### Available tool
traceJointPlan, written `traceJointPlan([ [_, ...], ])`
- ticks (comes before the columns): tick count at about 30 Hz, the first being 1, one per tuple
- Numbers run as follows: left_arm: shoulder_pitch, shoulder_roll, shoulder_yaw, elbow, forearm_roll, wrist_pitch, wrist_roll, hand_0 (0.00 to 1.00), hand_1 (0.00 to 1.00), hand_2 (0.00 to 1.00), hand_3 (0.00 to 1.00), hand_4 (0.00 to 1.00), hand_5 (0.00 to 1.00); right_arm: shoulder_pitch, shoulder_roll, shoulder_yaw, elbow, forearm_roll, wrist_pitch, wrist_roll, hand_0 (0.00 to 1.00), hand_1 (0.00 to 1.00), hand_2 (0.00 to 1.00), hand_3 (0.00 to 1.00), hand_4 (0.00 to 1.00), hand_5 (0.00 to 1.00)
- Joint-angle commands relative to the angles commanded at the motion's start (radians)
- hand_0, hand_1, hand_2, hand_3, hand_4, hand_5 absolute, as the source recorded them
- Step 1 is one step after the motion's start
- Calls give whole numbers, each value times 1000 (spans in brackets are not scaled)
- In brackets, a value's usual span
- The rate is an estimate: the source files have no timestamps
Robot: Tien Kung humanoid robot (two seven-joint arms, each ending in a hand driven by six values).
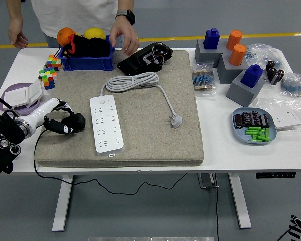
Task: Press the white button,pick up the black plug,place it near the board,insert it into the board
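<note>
I'm keeping my left hand (54, 116) around the black plug (72, 122) at left-center, gripping it beside the power strip (106, 124) so insertion needs little travel.

One white rectangular power strip (106, 124) lies on one grey felt mat (160, 135). Two multicoloured puzzle cubes (53, 62) (46, 78) sit at the left. One blue plastic bin (88, 62) stands behind them. Two blue blocks (211, 38) (253, 75) and two orange cylinders (234, 39) (238, 54) top the grey stands. One round blue plate (268, 136) holds small green and dark parts, too small to count.
</note>
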Motion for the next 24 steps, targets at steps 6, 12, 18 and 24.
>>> traceJointPlan([
  [6,-5,-3,8,6,-1,4,-1,878,840,671,441,966,2,1,1,0,0,1,0,0,801,724,700,647,737,475],
  [12,-6,-2,12,10,-22,14,-11,847,772,613,458,919,2,1,1,0,0,2,-3,1,800,724,700,647,737,475],
  [18,-9,-2,22,15,-50,15,-11,674,583,515,461,810,2,1,1,-3,0,4,-3,2,801,724,700,647,737,475],
  [24,-9,2,23,8,-64,21,-20,521,524,495,476,781,2,0,-1,-4,0,4,-4,3,800,724,700,647,737,475],
])
